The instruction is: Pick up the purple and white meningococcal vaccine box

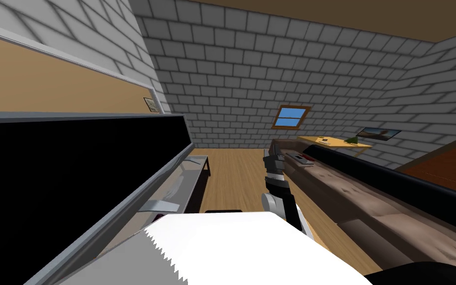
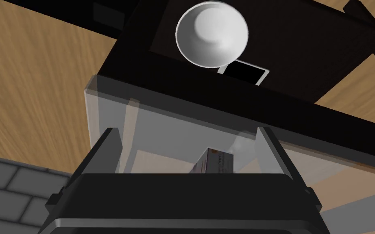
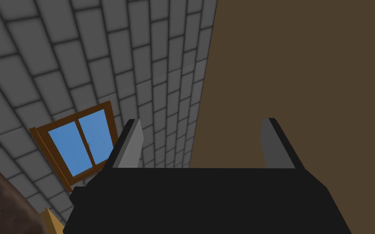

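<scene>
In the left wrist view a small white box with a purplish side (image 2: pixel 216 163) stands on a clear glass surface (image 2: pixel 162 122). It sits low between the fingers of my left gripper (image 2: pixel 188 150), close to the gripper's body. The fingers (image 2: pixel 110 148) are open and touch neither side of the box; its lower part is hidden behind the gripper's body. My right gripper (image 1: pixel 273 161) is raised in front of my chest, beside the brown sofa, and its fingers (image 3: pixel 130 144) are open and hold nothing.
Past the glass a white bowl (image 2: pixel 211 34) and a flat black card with a white rim (image 2: pixel 243 73) lie on a dark table (image 2: pixel 304 53). A long brown sofa (image 1: pixel 360 198) runs along my right. A glass stand (image 1: pixel 190 173) and a big black panel (image 1: pixel 73 168) are on my left.
</scene>
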Motion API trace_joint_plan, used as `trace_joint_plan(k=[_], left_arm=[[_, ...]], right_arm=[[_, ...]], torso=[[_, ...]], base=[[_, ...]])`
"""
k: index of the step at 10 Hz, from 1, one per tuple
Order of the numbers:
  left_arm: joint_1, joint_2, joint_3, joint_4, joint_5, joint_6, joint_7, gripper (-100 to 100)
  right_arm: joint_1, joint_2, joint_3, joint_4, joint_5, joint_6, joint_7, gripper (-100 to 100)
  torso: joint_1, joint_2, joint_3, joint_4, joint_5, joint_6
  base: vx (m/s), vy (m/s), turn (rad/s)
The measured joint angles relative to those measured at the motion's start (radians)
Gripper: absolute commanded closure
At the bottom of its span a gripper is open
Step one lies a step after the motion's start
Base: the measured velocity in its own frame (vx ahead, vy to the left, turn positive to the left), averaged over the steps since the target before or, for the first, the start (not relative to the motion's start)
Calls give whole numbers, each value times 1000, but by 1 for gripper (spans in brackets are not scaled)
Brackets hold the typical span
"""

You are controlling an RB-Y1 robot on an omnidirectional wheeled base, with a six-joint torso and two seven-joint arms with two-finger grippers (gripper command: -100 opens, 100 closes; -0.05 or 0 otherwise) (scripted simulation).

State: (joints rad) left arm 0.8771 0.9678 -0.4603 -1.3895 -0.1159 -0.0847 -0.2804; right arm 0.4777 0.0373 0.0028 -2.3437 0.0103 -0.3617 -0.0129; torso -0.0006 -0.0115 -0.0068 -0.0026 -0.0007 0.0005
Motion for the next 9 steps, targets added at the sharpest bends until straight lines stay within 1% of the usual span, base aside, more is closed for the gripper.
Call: trace_joint_plan(k=[2, 4, 5, 6, 8, 9], left_arm=[[1, 10, -27, 40, -12, -6, -3, -100], [-10, 48, -83, 95, -24, -18, 7, -100], [-20, 52, -114, 120, -35, -16, 9, -100], [-30, 66, -144, 139, -42, -16, 15, -100], [-40, 81, -186, 183, -57, -34, 23, -100], [-49, 86, -211, 196, -63, -38, 29, -100]], right_arm=[[0, 0, 0, 0, 0, 0, 0, 0], [0, 0, 0, 0, 0, 0, 0, 0], [0, 0, 0, 0, 0, 0, 0, 0], [0, 0, 0, 0, 0, 0, 0, 0], [0, 0, 0, 0, 0, 0, 0, 0], [0, 0, 0, 0, 0, 0, 0, 0]], torso=[[1, 3, 2, 1, 0, 0], [4, -4, -2, -1, 1, 0], [2, -7, -4, -1, 1, 0], [0, -6, -4, -1, 0, 0], [1, -2, -1, -1, 0, 0], [2, -1, 0, 0, 0, 3]], base=[[158, 33, -157], [277, 45, -160], [270, 13, -122], [230, 27, -119], [168, 29, -124], [164, -6, -193]])
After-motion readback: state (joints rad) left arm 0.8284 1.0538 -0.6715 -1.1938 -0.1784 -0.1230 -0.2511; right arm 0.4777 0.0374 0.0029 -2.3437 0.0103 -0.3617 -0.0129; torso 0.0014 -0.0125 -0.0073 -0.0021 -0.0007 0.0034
